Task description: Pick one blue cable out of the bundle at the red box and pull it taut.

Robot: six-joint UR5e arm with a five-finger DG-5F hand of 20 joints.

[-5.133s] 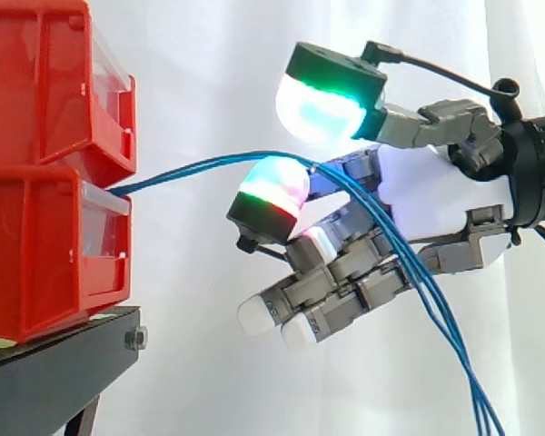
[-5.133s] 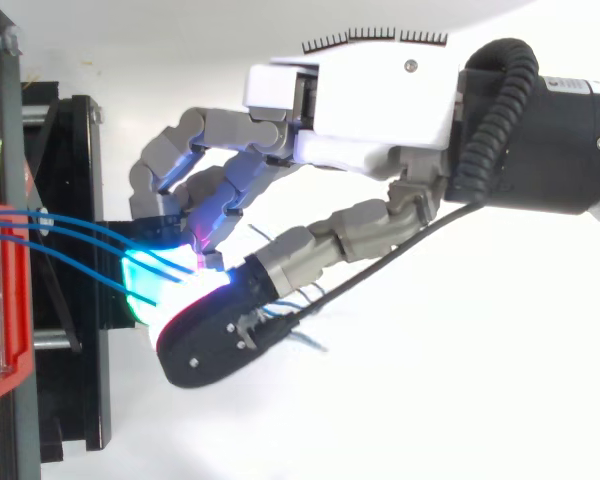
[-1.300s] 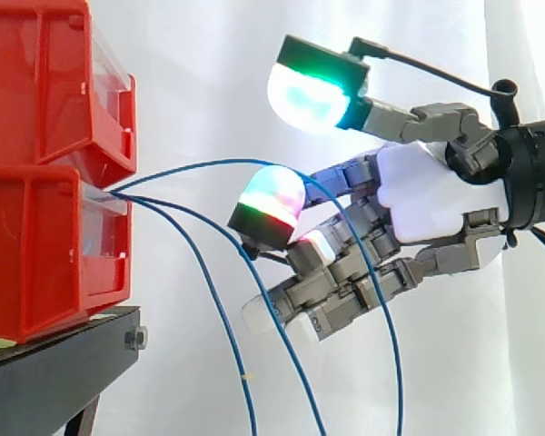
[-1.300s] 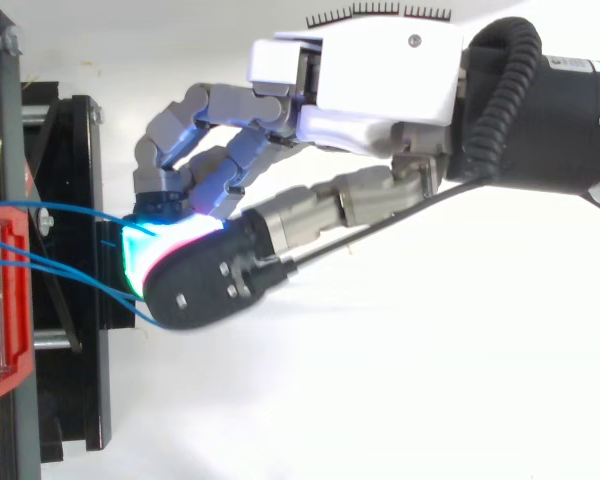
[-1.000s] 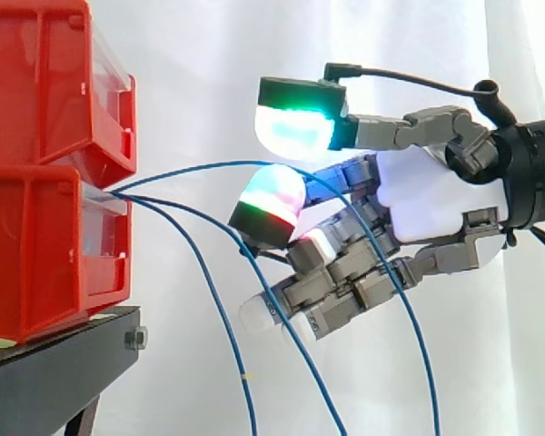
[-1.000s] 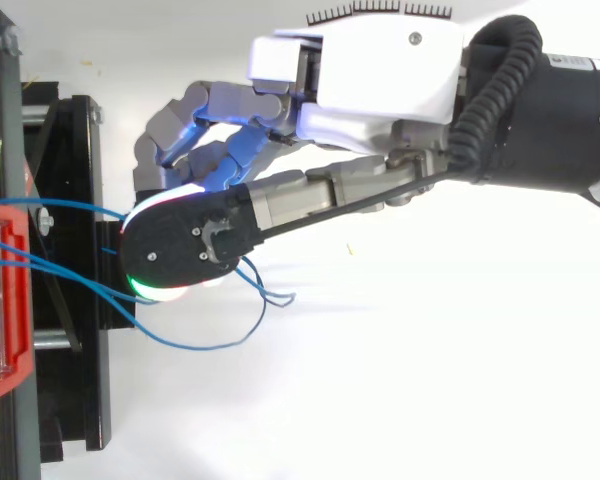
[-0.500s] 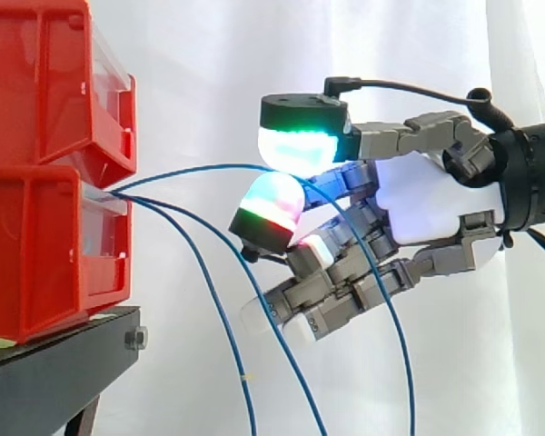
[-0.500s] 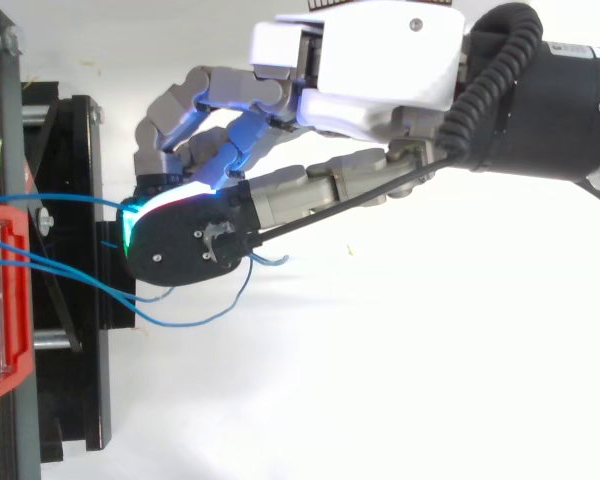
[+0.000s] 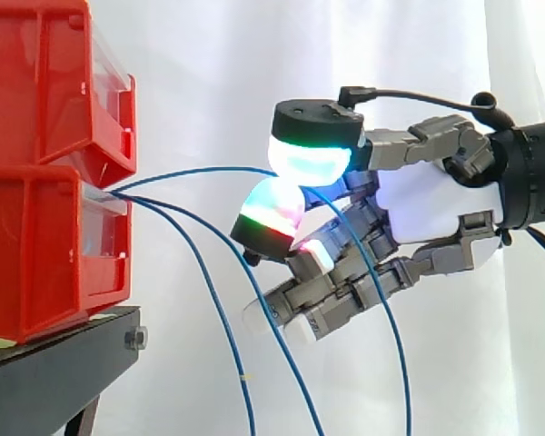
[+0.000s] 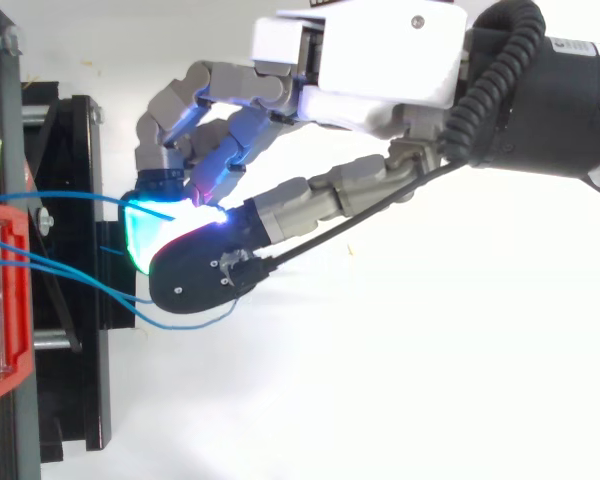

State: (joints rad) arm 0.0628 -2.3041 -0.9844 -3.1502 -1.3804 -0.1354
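Blue cable [image 9: 191,172] sits pinched between the hand's [image 9: 431,200] thumb and a curled fingertip [image 9: 272,211].

I count three thin blue lines coming from the front of the lower red box [image 9: 36,254]. The top blue cable [image 9: 191,173] arcs gently across to the hand [image 9: 427,204], is pinched between its glowing pads, then hangs slack. The two lower blue cables [image 9: 242,372] droop freely downward.
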